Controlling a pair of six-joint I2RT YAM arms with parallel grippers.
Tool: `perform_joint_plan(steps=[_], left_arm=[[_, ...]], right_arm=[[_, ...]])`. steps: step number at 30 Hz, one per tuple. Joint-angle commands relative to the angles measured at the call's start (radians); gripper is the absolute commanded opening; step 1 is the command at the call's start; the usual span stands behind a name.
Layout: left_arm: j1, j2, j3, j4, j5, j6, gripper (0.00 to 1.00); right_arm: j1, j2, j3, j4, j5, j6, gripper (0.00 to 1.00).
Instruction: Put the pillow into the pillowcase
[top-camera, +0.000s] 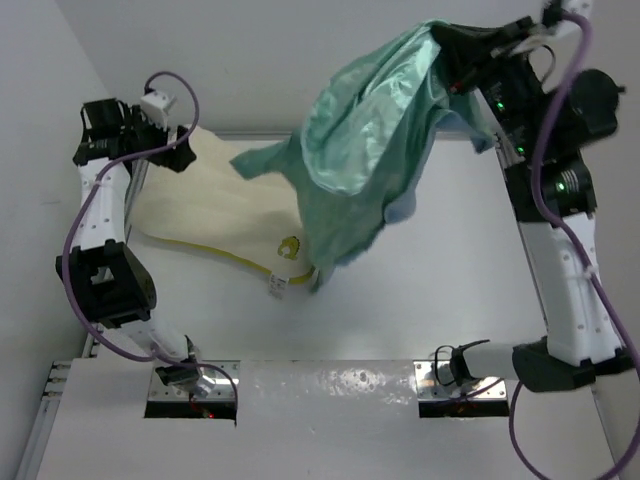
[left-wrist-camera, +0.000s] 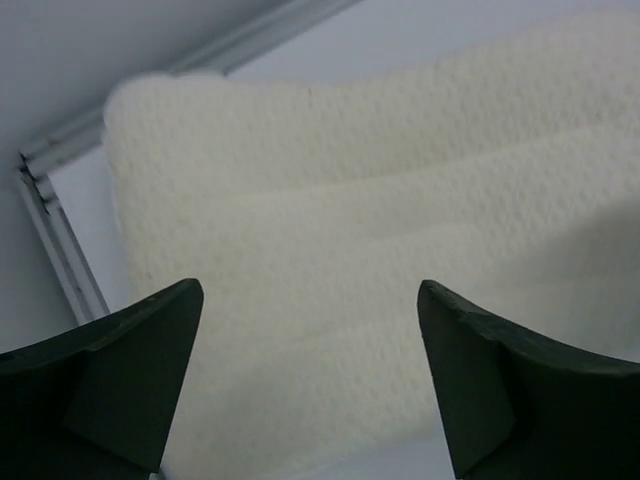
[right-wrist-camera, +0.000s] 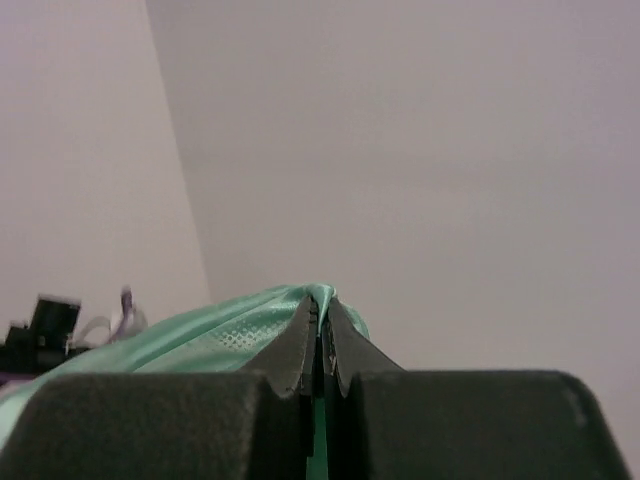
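Observation:
The cream pillow (top-camera: 215, 200) lies flat at the far left of the table, its yellow trim and logo toward the front. The teal pillowcase (top-camera: 365, 140) hangs in the air from my right gripper (top-camera: 442, 45), which is shut on a pinch of its cloth (right-wrist-camera: 322, 296) high at the far right; its lower end drapes over the pillow's right part. My left gripper (top-camera: 180, 140) is open and empty above the pillow's far left corner (left-wrist-camera: 330, 230), apart from it.
The table's metal rail (left-wrist-camera: 60, 240) runs along the left edge beside the pillow. White walls stand behind and to the left. Two cut-outs (top-camera: 190, 392) with the arm bases sit at the near edge.

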Motion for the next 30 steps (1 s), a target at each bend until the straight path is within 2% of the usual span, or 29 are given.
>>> perform_joint_plan(steps=[1,2,4,5,6,7,8,9,10,11,12,13,14,16,18,19,20,21,22,23,24,25,26,27,28,29,30], left_arm=[[-0.058,0.033,0.177,-0.024,0.076,-0.034,0.82],[-0.095,0.053,0.201,-0.038,0.065,-0.034,0.73],[-0.138,0.069,0.257,-0.051,0.028,-0.031,0.64],[-0.185,0.085,0.270,-0.064,0.016,-0.026,0.57],[-0.209,0.093,0.293,-0.074,0.007,-0.019,0.56],[-0.256,0.106,0.300,-0.089,0.007,-0.017,0.58],[-0.278,0.116,0.307,-0.098,0.011,-0.017,0.67],[-0.293,0.122,0.313,-0.106,0.016,-0.020,0.71],[-0.351,0.132,0.308,-0.121,0.014,-0.019,0.76],[-0.373,0.140,0.304,-0.133,0.010,-0.017,0.79],[-0.399,0.146,0.287,-0.147,-0.009,-0.003,0.81],[-0.451,0.166,0.276,-0.184,-0.024,0.006,0.82],[-0.477,0.177,0.268,-0.210,-0.036,0.021,0.82],[-0.556,0.220,0.256,-0.300,-0.068,0.072,0.81],[-0.591,0.235,0.245,-0.368,-0.026,0.160,0.77],[-0.601,0.222,0.230,-0.429,0.012,0.205,0.74],[-0.603,0.203,0.212,-0.460,0.061,0.265,0.72],[-0.605,0.179,0.155,-0.498,0.148,0.432,0.72],[-0.605,0.116,0.120,-0.549,0.169,0.507,0.72],[-0.605,0.084,0.080,-0.540,0.175,0.553,0.71],[-0.605,0.048,-0.001,-0.516,0.151,0.575,0.69],[-0.605,0.001,-0.038,-0.464,0.126,0.572,0.67],[-0.605,-0.010,-0.069,-0.445,0.069,0.543,0.67],[-0.603,-0.009,-0.071,-0.437,0.038,0.509,0.69],[-0.600,-0.006,-0.072,-0.428,0.014,0.470,0.70],[-0.583,-0.009,-0.081,-0.417,0.005,0.407,0.71],[-0.568,-0.024,-0.092,-0.375,0.016,0.376,0.72]], right_arm=[[-0.006,0.272,0.034,-0.295,0.001,0.090,0.00],[-0.004,0.323,0.066,-0.334,-0.004,0.099,0.00],[-0.004,0.439,0.175,-0.444,0.022,0.102,0.00],[-0.004,0.580,0.233,-0.496,0.042,0.081,0.16],[-0.006,0.665,0.398,-0.638,0.080,0.069,0.43],[-0.006,0.754,0.504,-0.717,0.093,0.029,0.69],[-0.006,0.876,0.595,-0.781,0.113,0.023,0.99],[-0.004,0.879,0.587,-0.806,0.178,0.023,0.99],[-0.006,0.820,0.453,-0.796,0.203,0.007,0.99],[-0.004,0.769,0.452,-0.776,0.234,0.003,0.99],[-0.004,0.714,0.276,-0.713,0.299,-0.005,0.99],[-0.006,0.657,0.189,-0.682,0.324,-0.026,0.99],[-0.006,0.550,0.031,-0.649,0.343,-0.037,0.99],[-0.006,0.467,-0.088,-0.609,0.340,-0.063,0.99],[-0.006,0.370,-0.227,-0.618,0.293,-0.083,0.98],[-0.004,0.333,-0.278,-0.621,0.256,-0.109,0.90],[-0.003,0.295,-0.406,-0.616,0.180,-0.117,0.82],[0.002,0.209,-0.486,-0.569,0.156,-0.117,0.40],[0.007,0.163,-0.565,-0.535,0.151,-0.099,0.15],[0.016,0.117,-0.725,-0.495,0.160,-0.086,0.05],[0.022,0.074,-0.804,-0.411,0.159,-0.079,0.06],[0.029,0.007,-0.862,-0.388,0.151,-0.071,0.30],[0.060,-0.038,-0.946,-0.363,0.101,-0.106,0.40],[0.097,-0.060,-1.000,-0.359,0.064,-0.137,0.59],[0.141,-0.081,-1.027,-0.349,0.041,-0.178,0.68],[0.274,-0.103,-1.053,-0.310,0.061,-0.215,0.75],[0.345,-0.135,-1.074,-0.281,0.085,-0.267,0.86]])
